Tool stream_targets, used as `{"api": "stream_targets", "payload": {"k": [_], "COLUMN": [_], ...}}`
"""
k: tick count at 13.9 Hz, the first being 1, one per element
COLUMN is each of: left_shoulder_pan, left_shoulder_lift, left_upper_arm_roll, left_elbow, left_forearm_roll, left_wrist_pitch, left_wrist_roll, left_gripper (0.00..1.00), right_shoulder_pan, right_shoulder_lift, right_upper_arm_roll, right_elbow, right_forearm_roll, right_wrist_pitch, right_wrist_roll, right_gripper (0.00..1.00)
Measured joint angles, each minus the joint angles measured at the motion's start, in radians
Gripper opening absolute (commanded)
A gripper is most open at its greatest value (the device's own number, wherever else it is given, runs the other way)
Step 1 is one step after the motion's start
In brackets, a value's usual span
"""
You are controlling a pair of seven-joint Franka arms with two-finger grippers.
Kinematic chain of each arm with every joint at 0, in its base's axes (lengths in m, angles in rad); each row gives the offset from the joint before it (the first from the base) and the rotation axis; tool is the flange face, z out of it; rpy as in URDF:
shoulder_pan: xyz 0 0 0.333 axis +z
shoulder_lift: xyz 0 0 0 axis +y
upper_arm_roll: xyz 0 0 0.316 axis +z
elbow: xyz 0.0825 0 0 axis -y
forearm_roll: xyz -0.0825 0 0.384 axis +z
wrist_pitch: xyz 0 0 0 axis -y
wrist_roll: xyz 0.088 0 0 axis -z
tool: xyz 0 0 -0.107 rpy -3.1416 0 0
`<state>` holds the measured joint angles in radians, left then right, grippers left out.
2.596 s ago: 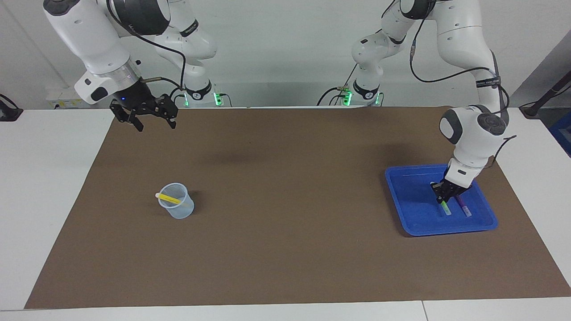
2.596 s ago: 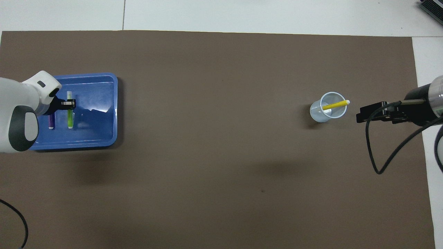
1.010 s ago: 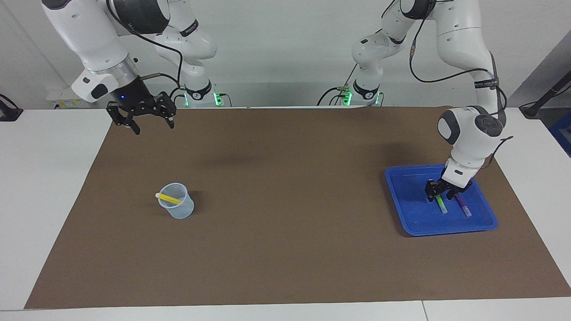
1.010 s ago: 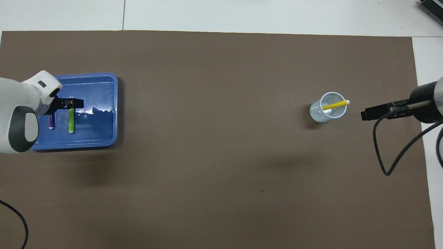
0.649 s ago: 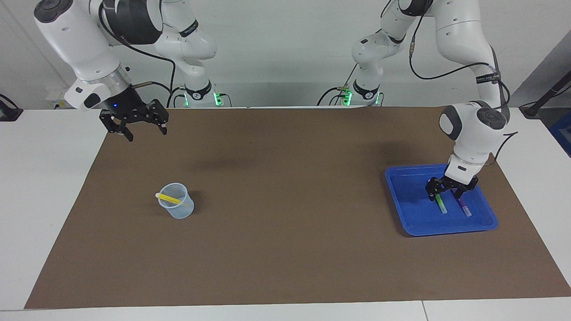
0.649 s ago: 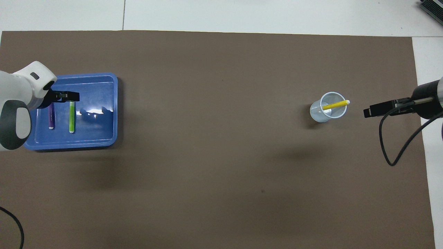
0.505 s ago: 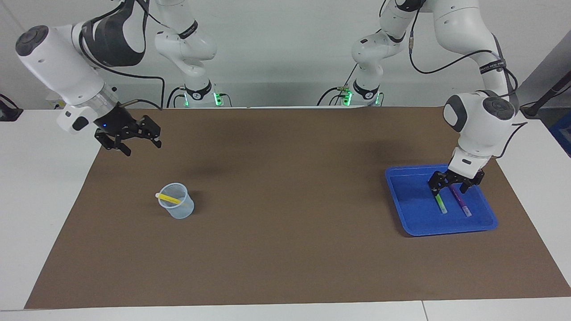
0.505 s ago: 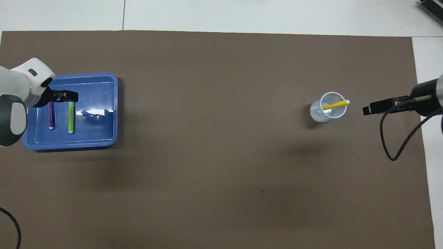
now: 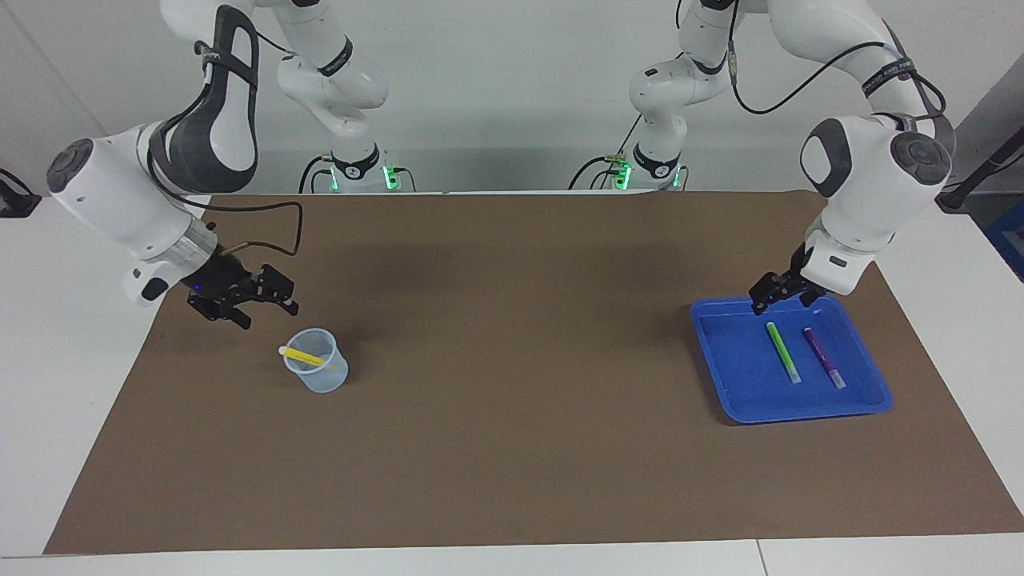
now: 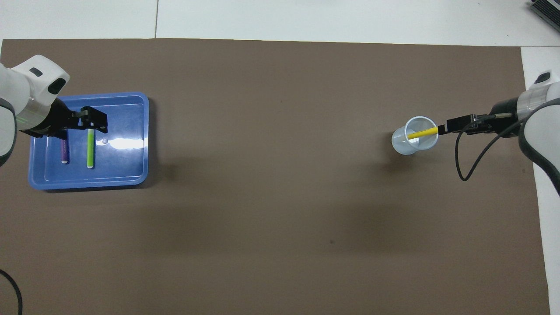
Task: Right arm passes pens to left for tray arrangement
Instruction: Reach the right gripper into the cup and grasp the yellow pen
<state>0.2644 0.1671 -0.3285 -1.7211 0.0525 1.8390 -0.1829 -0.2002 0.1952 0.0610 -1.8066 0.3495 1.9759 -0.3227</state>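
Facing view alone: right gripper (image 9: 268,308) clear of yellow pen (image 9: 304,355).

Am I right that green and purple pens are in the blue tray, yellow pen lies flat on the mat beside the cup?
Not quite. The yellow pen is not on the mat: it stands slanted inside the translucent cup, as the facing view shows. The green pen and purple pen do lie in the blue tray.
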Motion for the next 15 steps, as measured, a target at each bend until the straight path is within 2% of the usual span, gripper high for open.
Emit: {"api": "stream_targets", "payload": {"k": [5,11,15], "left_shoulder_pan": [-0.051,-0.05,-0.048], "left_shoulder_lift": [-0.091,-0.121,-0.126], "left_upper_arm_roll": [-0.012,-0.012,-0.017], "left_elbow": [0.008,0.008,0.008], "left_forearm_roll": [0.0,0.0,-0.009], "left_wrist_pitch": [-0.073,-0.082,-0.083], "left_wrist_roll": [-0.043,-0.043,-0.043], "left_gripper": [1.0,1.0,1.0], "right_shoulder_pan": [0.0,-0.001,-0.005], "right_shoulder_lift": [0.044,0.072,0.078], "right_upper_arm_roll": [0.0,-0.001,-0.002], "right_elbow": [-0.009,-0.041,-0.043], "right_forearm_roll": [0.037,0.037,0.037], "right_wrist_pitch": [0.054,0.127,0.127], "right_wrist_roll": [0.0,-0.005,-0.007], "right_gripper": [0.99,0.68,0.57]}}
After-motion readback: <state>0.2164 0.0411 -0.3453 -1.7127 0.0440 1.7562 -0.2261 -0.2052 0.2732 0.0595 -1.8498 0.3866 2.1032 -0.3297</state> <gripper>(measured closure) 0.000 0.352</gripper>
